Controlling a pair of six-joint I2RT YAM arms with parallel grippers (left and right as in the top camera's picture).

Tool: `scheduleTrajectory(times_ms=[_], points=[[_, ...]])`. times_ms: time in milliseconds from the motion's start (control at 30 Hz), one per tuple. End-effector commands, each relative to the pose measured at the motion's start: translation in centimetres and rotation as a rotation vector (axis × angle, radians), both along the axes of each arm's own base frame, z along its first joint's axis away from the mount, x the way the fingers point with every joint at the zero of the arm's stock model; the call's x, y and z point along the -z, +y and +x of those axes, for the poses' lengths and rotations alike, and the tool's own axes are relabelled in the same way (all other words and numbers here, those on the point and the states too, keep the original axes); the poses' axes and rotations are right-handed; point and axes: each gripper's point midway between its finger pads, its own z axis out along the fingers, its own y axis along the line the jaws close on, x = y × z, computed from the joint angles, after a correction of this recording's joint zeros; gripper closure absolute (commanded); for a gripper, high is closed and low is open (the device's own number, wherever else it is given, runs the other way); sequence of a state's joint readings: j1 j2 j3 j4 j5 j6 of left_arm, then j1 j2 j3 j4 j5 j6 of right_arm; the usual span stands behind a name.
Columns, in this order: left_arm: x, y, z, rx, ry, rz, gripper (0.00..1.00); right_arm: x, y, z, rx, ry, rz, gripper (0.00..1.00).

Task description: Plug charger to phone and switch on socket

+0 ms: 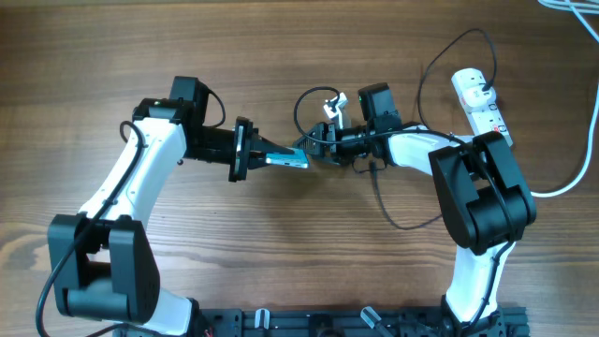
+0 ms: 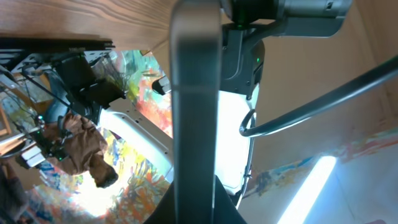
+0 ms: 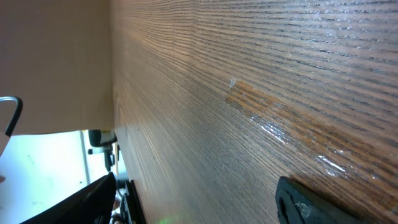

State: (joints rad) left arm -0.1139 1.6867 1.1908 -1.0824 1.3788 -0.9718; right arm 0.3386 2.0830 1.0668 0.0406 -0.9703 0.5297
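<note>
My left gripper (image 1: pixel 274 152) is shut on the phone (image 1: pixel 290 159), holding it above the table with its cyan screen showing. In the left wrist view the phone (image 2: pixel 196 106) is an edge-on dark slab clamped between my fingers (image 2: pixel 186 208). My right gripper (image 1: pixel 318 148) stands open just right of the phone's free end. In the right wrist view its fingers (image 3: pixel 311 205) are wide apart with only bare table between them. The charger's black cable (image 1: pixel 427 67) arcs from the socket (image 1: pixel 481 105) toward the grippers. Its connector tip is hidden.
The white socket lies at the far right with its thick white cord (image 1: pixel 588 159) running off the right edge. A slack length of black cable (image 1: pixel 404 223) lies on the wood under the right arm. The wooden table (image 1: pixel 309 253) stretches in front of both arms.
</note>
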Motion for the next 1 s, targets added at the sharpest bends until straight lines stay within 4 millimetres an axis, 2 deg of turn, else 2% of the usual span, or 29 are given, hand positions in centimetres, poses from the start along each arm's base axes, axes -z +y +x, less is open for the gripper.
scheduleTrajectory(times_ms=[0, 133, 267, 367, 433, 633, 800, 833, 900, 933, 967], points=[[-1.7, -1.4, -1.3, 0.039, 0.078, -0.05, 0.96, 2.4, -1.1, 0.5, 0.064, 0.014, -0.1, 0.16], [-1.8, -3.7, -4.1, 0.12, 0.231, -0.021, 0.96, 2.4, -1.1, 0.5, 0.064, 0.014, -0.101, 0.16], [-2.1, -5.2, -6.0, 0.186, 0.259, -0.021, 0.96, 2.4, -1.1, 0.5, 0.075, 0.037, -0.101, 0.16], [-0.6, -5.7, -7.0, 0.213, 0.288, 0.077, 0.96, 2.4, -1.1, 0.5, 0.076, 0.034, -0.099, 0.16], [-0.6, -6.2, -7.7, 0.231, 0.321, 0.093, 0.96, 2.4, -1.1, 0.5, 0.077, 0.035, -0.099, 0.15], [-0.6, -7.3, -9.3, 0.29, 0.321, 0.102, 0.96, 2.4, -1.1, 0.5, 0.089, 0.057, -0.098, 0.12], [-0.7, -7.4, -9.4, 0.291, 0.331, 0.103, 0.96, 2.4, -1.1, 0.5, 0.089, 0.055, -0.098, 0.11], [-0.8, -7.4, -9.4, 0.291, 0.334, 0.096, 0.96, 2.3, -1.1, 0.5, 0.09, 0.058, -0.097, 0.04], [-1.5, -7.6, -9.4, 0.294, 0.345, 0.055, 0.96, 2.3, -1.1, 0.5, 0.113, 0.096, -0.095, 0.04], [-1.9, -7.6, -9.4, 0.295, 0.353, 0.031, 0.96, 2.3, -1.1, 0.5, 0.111, 0.097, -0.091, 0.04], [-2.3, -7.7, -9.3, 0.296, 0.359, 0.011, 0.96, 2.2, -1.0, 0.4, 0.103, 0.102, -0.081, 0.16]])
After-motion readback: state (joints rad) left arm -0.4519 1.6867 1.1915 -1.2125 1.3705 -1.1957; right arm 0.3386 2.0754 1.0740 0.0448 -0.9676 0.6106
